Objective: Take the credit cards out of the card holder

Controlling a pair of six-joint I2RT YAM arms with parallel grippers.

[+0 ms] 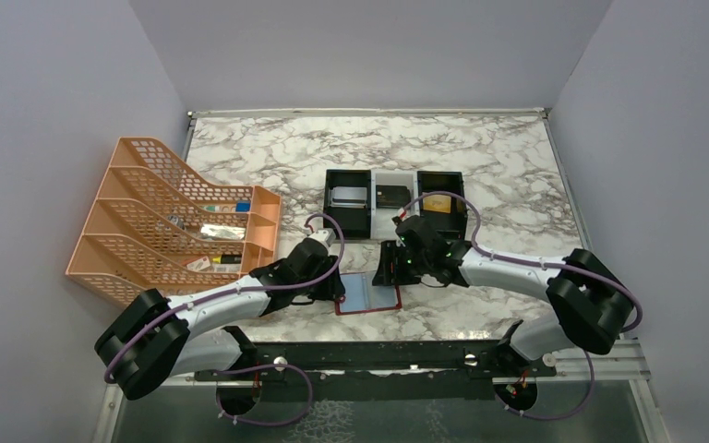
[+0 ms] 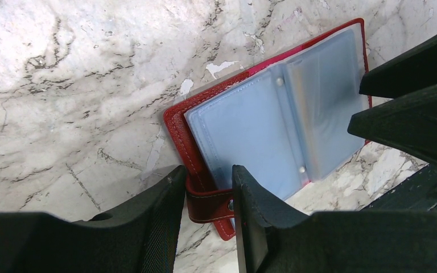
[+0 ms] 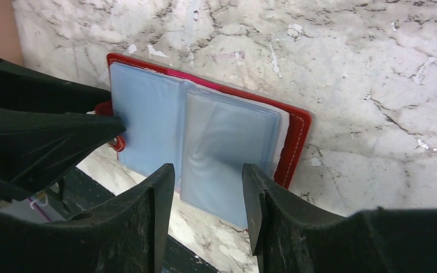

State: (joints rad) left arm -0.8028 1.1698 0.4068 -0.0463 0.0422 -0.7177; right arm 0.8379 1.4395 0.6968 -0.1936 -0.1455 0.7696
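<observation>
The card holder [image 1: 374, 295] lies open near the table's front edge, red-bordered with two pale blue panels [image 2: 244, 125] [image 3: 148, 119]. My left gripper [image 1: 340, 288] [image 2: 206, 170] is part open at its red snap strap [image 2: 210, 199] at the left edge. My right gripper [image 1: 390, 269] [image 3: 207, 169] stands open just over the right panel [image 3: 227, 148], which lies flat under the gap. Three credit cards lie in the tray behind, one per compartment: silvery-white [image 1: 348, 196], black [image 1: 391, 195], gold [image 1: 437, 205]. No card colour shows through the sleeves.
A black-and-white three-compartment tray [image 1: 394, 173] stands just behind both grippers. An orange tiered file rack [image 1: 175, 221] with small items fills the left side. The black mounting rail [image 1: 378, 355] runs along the near edge. Grey walls close in the marble table.
</observation>
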